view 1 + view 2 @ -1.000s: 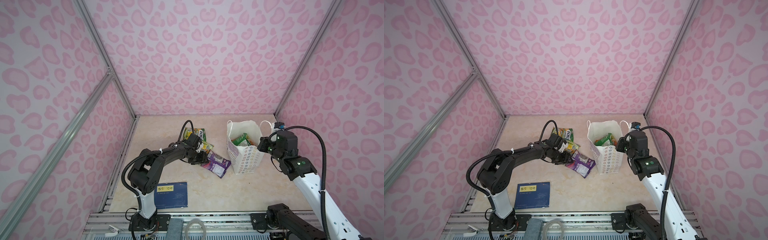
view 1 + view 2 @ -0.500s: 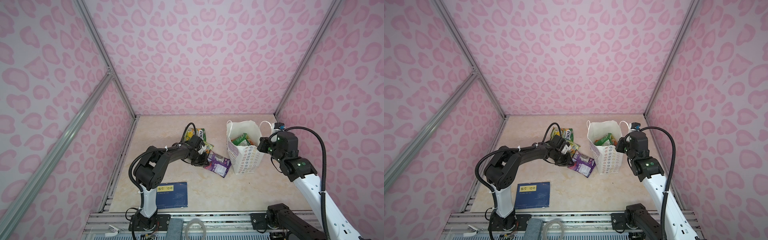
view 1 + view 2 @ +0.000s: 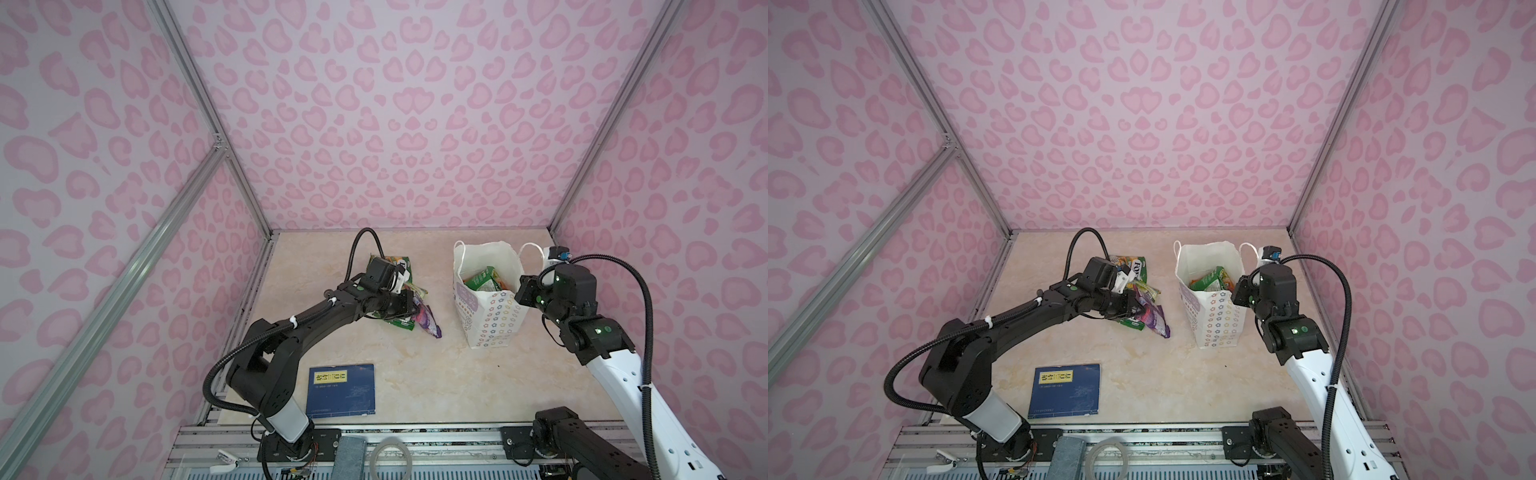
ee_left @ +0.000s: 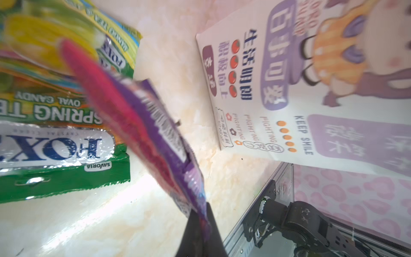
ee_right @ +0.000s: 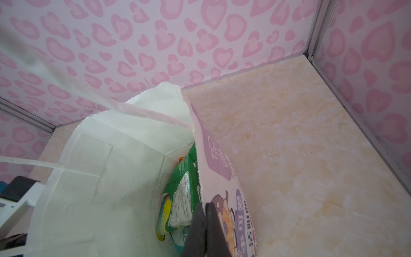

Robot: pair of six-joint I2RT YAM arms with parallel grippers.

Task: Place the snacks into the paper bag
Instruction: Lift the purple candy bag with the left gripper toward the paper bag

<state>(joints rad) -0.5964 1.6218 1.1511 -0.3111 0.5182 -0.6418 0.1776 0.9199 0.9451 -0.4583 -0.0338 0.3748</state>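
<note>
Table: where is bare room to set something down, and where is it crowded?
Bare: the table in front, between the blue book and the paper bag; the strip along the back wall. Crowded: the gap between the snack pile and the bag, where the left gripper pinches a purple packet.

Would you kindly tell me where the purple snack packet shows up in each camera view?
In a top view: purple snack packet mid-table, left of the paper bag.
In a top view: packet mid-table, left of the bag.
Left wrist: centre, running diagonally.
Right wrist: not in it.
Shared landmark: the paper bag, in all four.
</note>
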